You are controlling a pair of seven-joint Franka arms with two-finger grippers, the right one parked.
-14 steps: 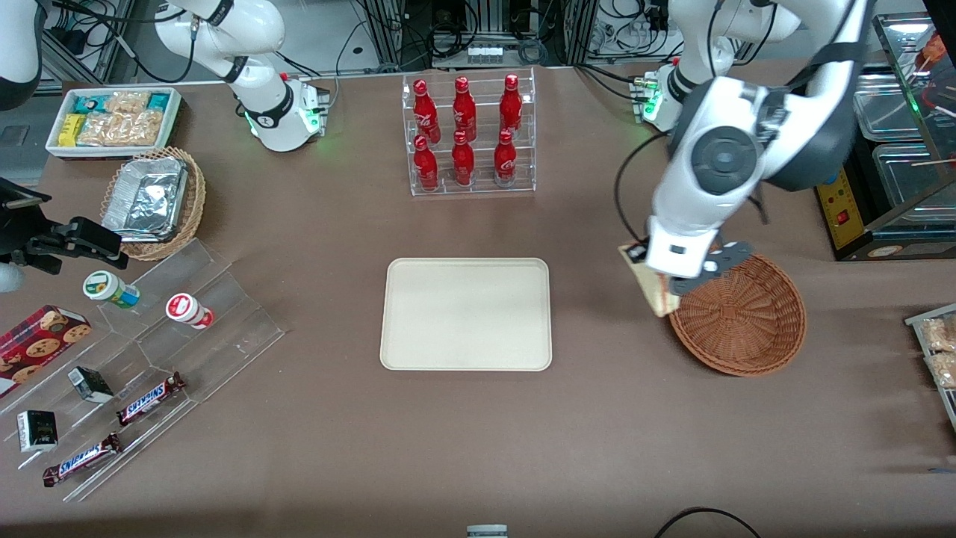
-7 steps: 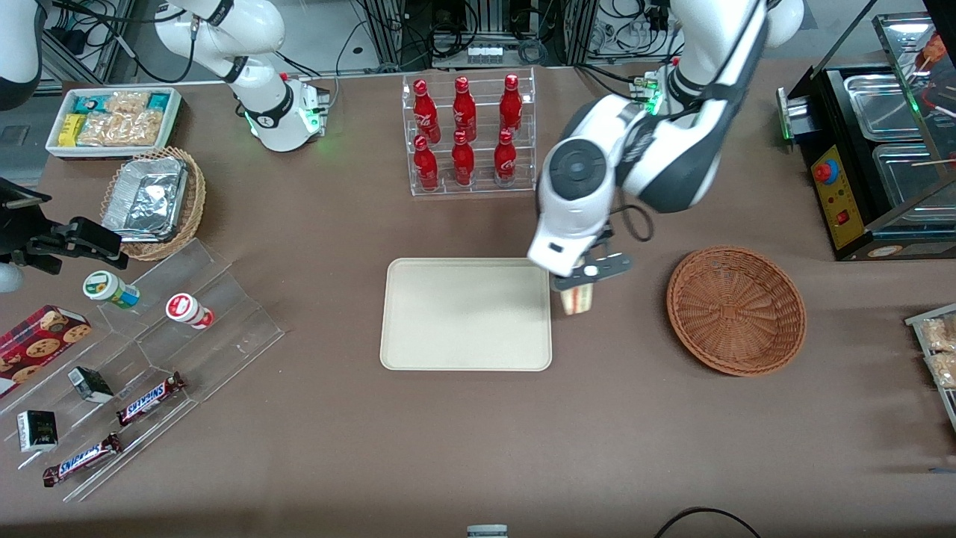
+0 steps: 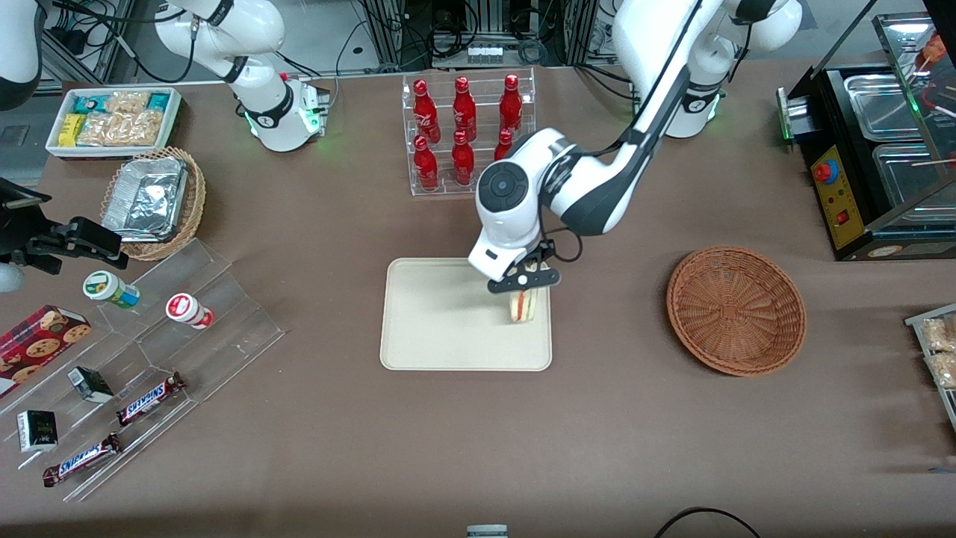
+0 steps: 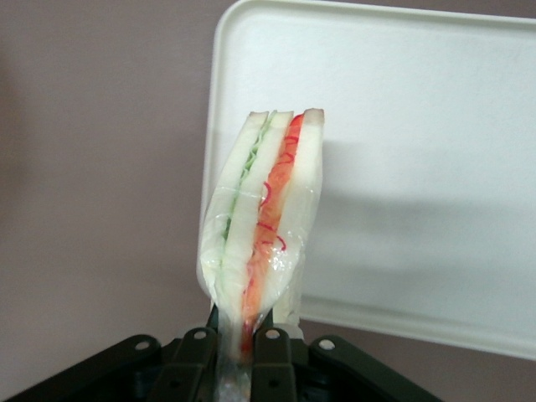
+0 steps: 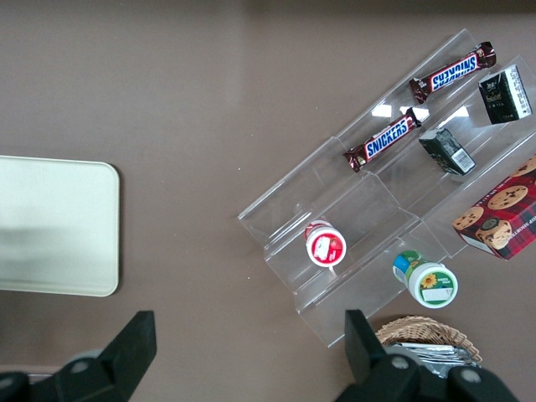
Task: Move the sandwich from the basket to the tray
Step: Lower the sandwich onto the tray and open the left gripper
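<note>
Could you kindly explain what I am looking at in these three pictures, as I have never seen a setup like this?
These are two white robot arms at a brown table. One picture looks down on the table from the front; the other two come from cameras on each arm's wrist. The working arm's pincer is over the edge of the cream tray nearest the reddish-brown wicker basket, which holds nothing. The pincer is shut on a wrapped sandwich, with white bread and red and green filling, seen close up from that arm's wrist. The parked arm's wrist camera shows clear plastic steps with Snickers bars and small tubs. A rack of red bottles stands farther from the front camera than the tray.
</note>
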